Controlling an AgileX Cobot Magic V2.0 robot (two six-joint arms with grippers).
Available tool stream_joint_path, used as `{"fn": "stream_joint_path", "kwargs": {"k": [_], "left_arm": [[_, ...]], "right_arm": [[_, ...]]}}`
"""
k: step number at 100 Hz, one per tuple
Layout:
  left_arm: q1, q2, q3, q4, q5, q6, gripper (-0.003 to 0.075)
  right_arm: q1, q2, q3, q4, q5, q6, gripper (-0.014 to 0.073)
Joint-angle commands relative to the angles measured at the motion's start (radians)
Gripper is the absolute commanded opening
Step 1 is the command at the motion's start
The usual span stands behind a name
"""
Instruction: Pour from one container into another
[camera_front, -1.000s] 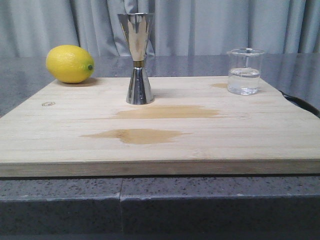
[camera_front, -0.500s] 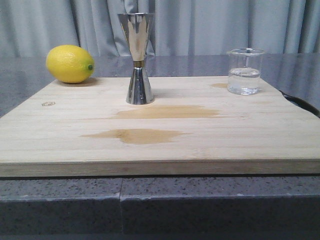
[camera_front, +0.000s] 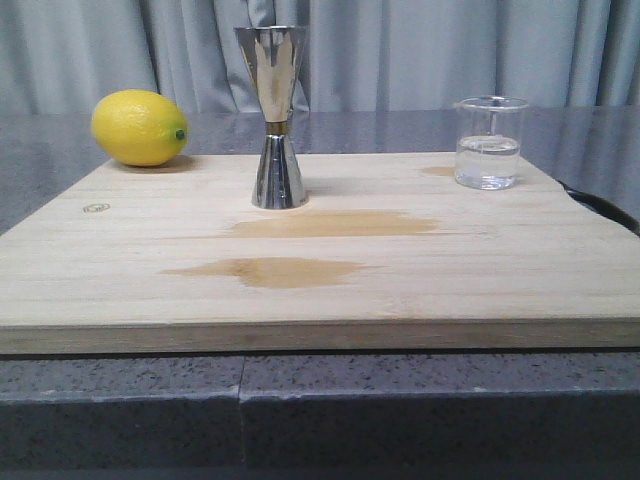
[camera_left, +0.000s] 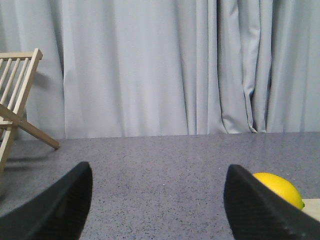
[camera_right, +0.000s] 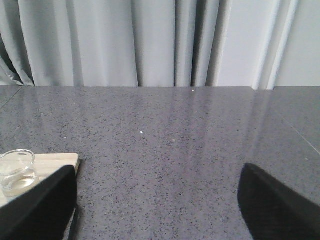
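On the wooden board, I log the glass beaker at about two o'clock from board centre, upright, part-filled with clear liquid. The steel jigger stands upright near twelve o'clock, well apart from the beaker, long axis vertical, wide mouth up. A lemon sits at ten o'clock, on the far corner.

Neither arm shows in the front view. My right gripper is spread wide and empty, over bare countertop; the beaker lies toward its nine o'clock, beyond the finger on that side. My left gripper is likewise wide and empty, with only the lemon near one finger.

I judge the right arm nearer the beaker. It would need a sideways approach, the fingers closing across the beaker's vertical axis.
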Motion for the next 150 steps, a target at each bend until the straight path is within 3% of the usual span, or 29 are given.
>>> {"fn": "stream_joint_path", "kwargs": {"k": [1, 30, 57, 77, 104, 116, 133, 150], "left_arm": [[0.001, 0.017, -0.037, 0.001, -0.076, 0.001, 0.0478], [0.001, 0.019, -0.05, -0.006, -0.062, 0.001, 0.0464], [-0.006, 0.145, -0.219, -0.025, 0.187, 0.033, 0.0463], [-0.082, 0.32, -0.296, -0.294, 0.272, 0.345, 0.0463], [-0.188, 0.583, -0.366, -0.602, 0.32, 0.65, 0.0463], [-0.185, 0.696, -0.417, -0.765, 0.412, 0.789, 0.0463], [-0.176, 0.839, -0.504, -0.855, 0.539, 0.909, 0.0463], [-0.098, 0.94, -0.516, -1.128, 0.623, 1.258, 0.0463]], "right_arm": [[-0.006, 0.018, -0.035, -0.019, -0.069, -0.006, 0.0575], [-0.006, 0.023, -0.052, -0.007, -0.034, -0.006, 0.0575], [-0.006, 0.114, -0.177, -0.006, 0.148, -0.006, 0.0575], [-0.006, 0.153, -0.182, 0.011, 0.147, -0.006, 0.0575], [-0.006, 0.165, -0.182, 0.018, 0.147, -0.006, 0.0575], [-0.006, 0.165, -0.182, 0.018, 0.147, -0.006, 0.0575], [-0.006, 0.165, -0.182, 0.018, 0.147, -0.006, 0.0575], [-0.006, 0.165, -0.182, 0.018, 0.147, -0.006, 0.0575]]}}
